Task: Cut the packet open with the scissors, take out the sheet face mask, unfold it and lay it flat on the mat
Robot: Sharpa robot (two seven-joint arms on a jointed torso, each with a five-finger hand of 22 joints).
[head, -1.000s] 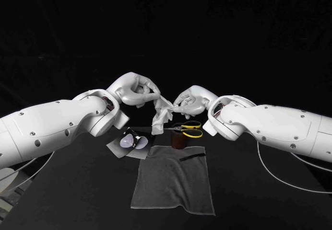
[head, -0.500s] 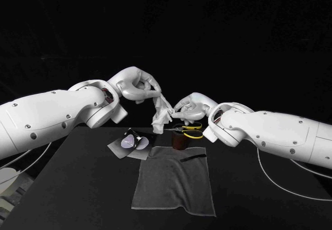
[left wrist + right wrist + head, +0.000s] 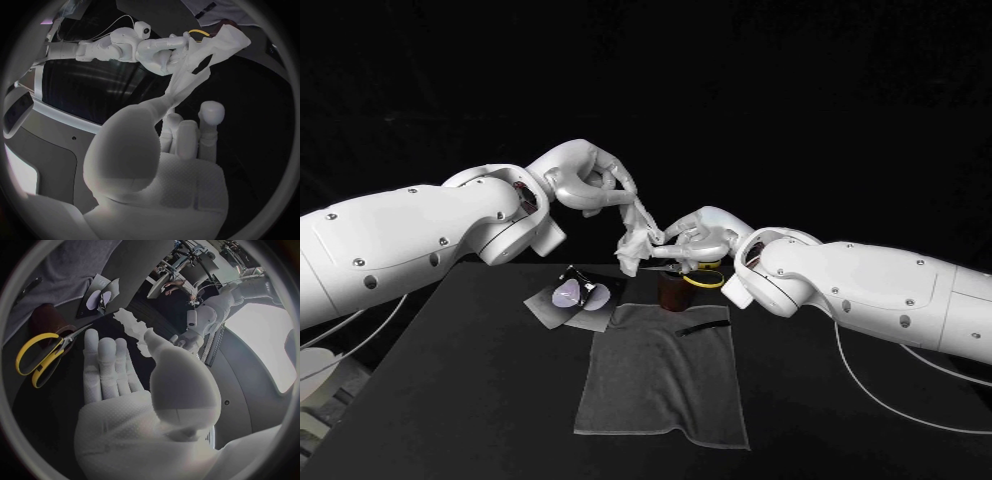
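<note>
Sheet mask (image 3: 639,226) held up by the left hand, over the mat's (image 3: 661,380) far end.
The left hand (image 3: 589,182) pinches its top end and the right hand (image 3: 692,232) is opening lower down, not closed on the fabric, likely to draw the folds apart before laying it down. The packet (image 3: 571,297) lies beside the mat's far corner; the scissors (image 3: 704,279) rest behind the right hand.

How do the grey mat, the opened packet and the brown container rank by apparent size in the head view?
1. grey mat: clearly the largest.
2. opened packet: middle.
3. brown container: smallest.
All three lie at a similar distance from the camera, so the order seems reliable.
</note>
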